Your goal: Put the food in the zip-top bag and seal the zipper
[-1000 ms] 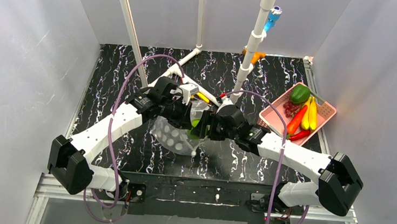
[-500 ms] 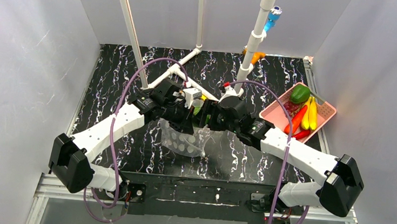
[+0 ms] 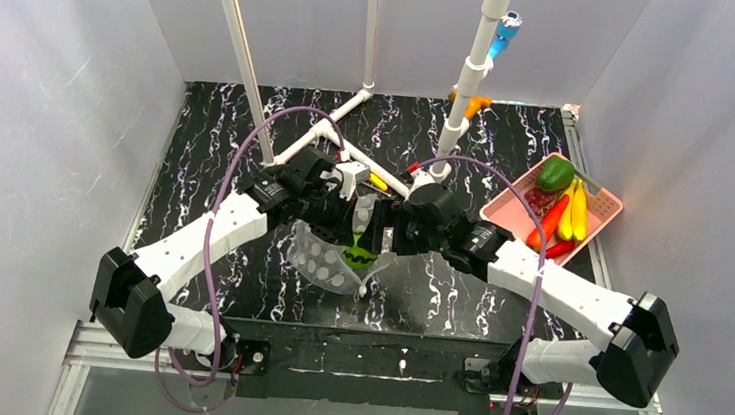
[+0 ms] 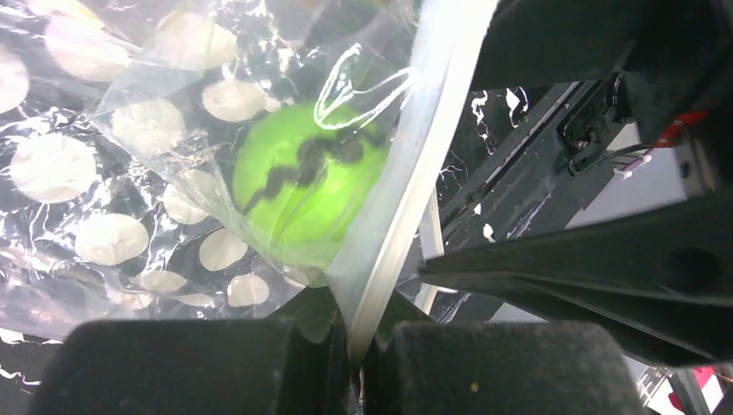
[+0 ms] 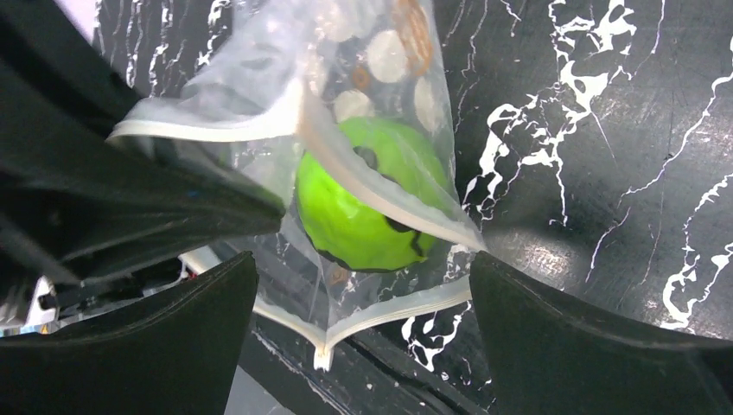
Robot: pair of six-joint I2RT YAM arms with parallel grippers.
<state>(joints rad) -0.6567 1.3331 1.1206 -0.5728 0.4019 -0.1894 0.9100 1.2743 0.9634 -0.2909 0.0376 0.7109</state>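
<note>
Two arms: left gripper [image 3: 350,221] and right gripper [image 3: 388,234] meet over the middle of the table [image 3: 198,153], with the zip-top bag [image 3: 324,261] hanging between them.
Change: the green round fruit [image 3: 358,258] now shows low in the bag; half a second ago only a sliver of green showed up by the grippers.
Left gripper: clenched on the bag's mouth edge, the zipper [image 4: 413,169] running down into its pads [image 4: 484,372].
Right gripper: released, its fingers [image 5: 138,346] spread wide with one on each side of the bag; whether they touch the plastic cannot be told.
Fruit: inside the bag, pressed against the dotted plastic, just under the mouth strip in both wrist views.
Room: open marbled surface lies toward the left edge and the near edge; the white pipe frame [image 3: 344,145] stands just behind the grippers, toward the far edge.
Basket: the pink basket [image 3: 604,210] sits by the right edge near the far right corner, well apart from the bag, and holds a green pepper [image 3: 554,173], bananas [image 3: 574,211], red peppers [image 3: 548,223] and grapes [image 3: 539,197].
</note>
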